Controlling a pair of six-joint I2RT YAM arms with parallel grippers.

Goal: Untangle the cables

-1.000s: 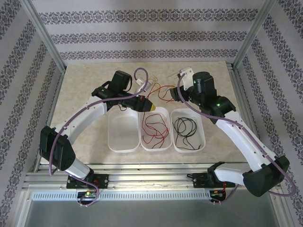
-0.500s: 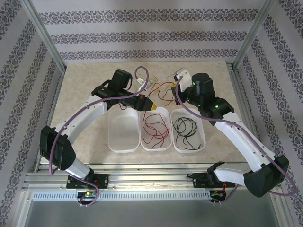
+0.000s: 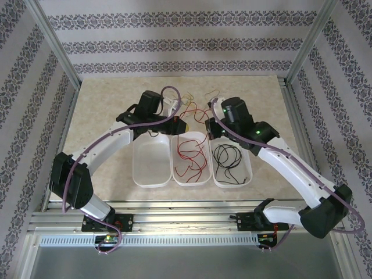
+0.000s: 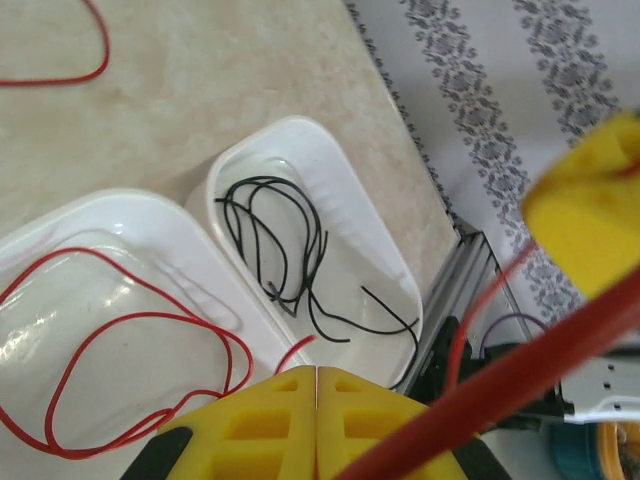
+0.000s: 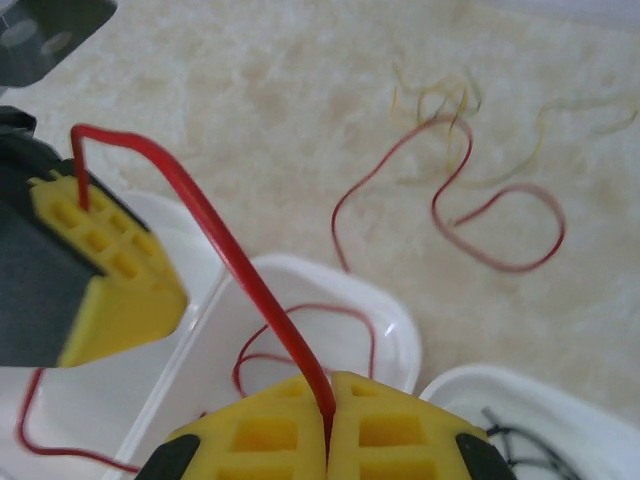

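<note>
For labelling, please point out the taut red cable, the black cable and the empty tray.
taut red cable [image 5: 230, 255]: right wrist view, its middle.
black cable [image 4: 288, 292]: left wrist view, bunched strands.
empty tray [image 3: 151, 165]: top view, bare floor.

Desk [image 3: 104, 99]: beige marbled top. Walls [image 3: 174, 43]: white paper, grey floral bands. Frame [image 3: 55, 46]: aluminium posts, rails along near edge.

Overhead view looks down; close wrist views share middle tray [image 3: 190, 182].

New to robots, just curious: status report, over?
Left gripper, right gripper shut on one red cable, stretched between them. Yellow cables tangled beyond trays. Nothing blocking.
</note>
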